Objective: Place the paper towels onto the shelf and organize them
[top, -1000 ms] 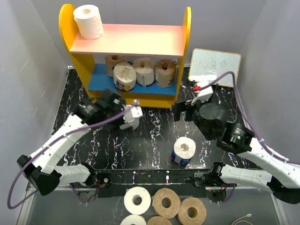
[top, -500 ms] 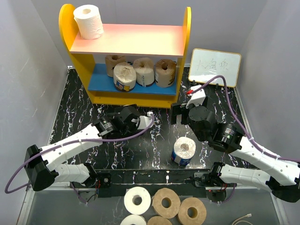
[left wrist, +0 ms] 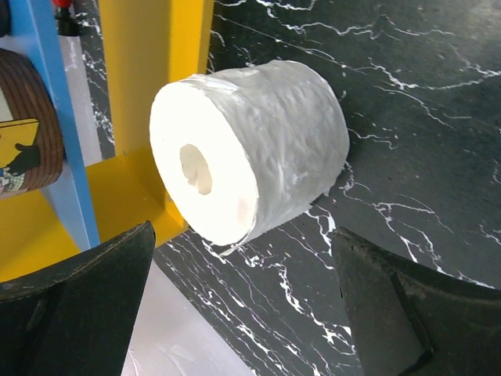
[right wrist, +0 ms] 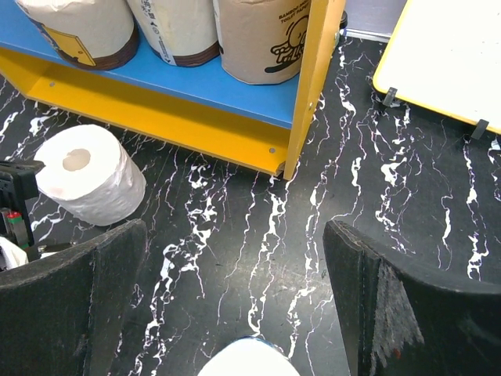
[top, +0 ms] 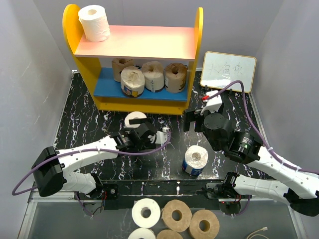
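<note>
The shelf (top: 139, 47) stands at the back, yellow sides, pink top, blue lower board. One white roll (top: 93, 22) stands on the top board. Several tan rolls (top: 153, 75) sit on the lower board. Another white roll (top: 134, 118) stands upright on the table against the shelf's foot; it also shows in the left wrist view (left wrist: 258, 149) and the right wrist view (right wrist: 86, 172). My left gripper (top: 138, 130) is open and empty just short of it (left wrist: 243, 313). A blue-wrapped roll (top: 195, 160) stands mid-table. My right gripper (top: 192, 122) is open and empty above the table (right wrist: 235, 305).
A small whiteboard (top: 228, 70) leans at the back right beside the shelf. Several more rolls (top: 177, 215) lie below the table's near edge. The shelf's yellow base (right wrist: 188, 117) is close ahead of the right gripper.
My left arm has moved slightly right and lower, and the white roll now stands uncovered on the table beyond its open fingers. The right gripper has shifted slightly.
</note>
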Tool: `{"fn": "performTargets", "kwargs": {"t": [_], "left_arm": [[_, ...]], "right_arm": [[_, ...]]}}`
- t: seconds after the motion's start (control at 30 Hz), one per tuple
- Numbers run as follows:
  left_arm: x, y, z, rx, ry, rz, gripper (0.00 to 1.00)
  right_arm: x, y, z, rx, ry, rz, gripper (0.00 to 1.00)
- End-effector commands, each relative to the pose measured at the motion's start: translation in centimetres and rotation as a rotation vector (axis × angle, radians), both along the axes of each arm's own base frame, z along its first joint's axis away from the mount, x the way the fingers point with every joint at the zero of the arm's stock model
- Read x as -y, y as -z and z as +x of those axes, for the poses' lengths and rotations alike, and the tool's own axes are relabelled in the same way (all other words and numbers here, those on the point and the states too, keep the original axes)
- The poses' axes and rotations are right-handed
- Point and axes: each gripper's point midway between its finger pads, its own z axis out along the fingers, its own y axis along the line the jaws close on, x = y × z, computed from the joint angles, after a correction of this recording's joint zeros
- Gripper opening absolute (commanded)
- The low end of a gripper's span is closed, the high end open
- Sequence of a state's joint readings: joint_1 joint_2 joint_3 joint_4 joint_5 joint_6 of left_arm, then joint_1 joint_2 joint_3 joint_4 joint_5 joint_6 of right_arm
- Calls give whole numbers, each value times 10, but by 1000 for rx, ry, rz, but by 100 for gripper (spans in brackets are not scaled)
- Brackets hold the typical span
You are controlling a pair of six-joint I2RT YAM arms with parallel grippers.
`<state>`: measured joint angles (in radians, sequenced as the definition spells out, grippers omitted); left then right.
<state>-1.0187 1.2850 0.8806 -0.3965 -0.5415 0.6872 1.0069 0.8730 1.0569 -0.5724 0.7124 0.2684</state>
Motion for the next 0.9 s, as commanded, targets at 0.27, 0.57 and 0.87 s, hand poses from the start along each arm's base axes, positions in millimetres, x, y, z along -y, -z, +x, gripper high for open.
{"fn": "performTargets", "kwargs": {"t": [0.27, 0.57, 0.87], "left_arm": [[7, -1, 19, 109, -29, 16, 93], [6, 14, 21, 90, -43, 61, 91], [3, 10, 27, 138, -67, 77, 86]], "right_arm": [[7, -12, 1, 37, 36, 54, 95], [14, -11, 1, 50, 53, 33, 95], [9, -7, 4, 47, 45, 10, 95]]}}
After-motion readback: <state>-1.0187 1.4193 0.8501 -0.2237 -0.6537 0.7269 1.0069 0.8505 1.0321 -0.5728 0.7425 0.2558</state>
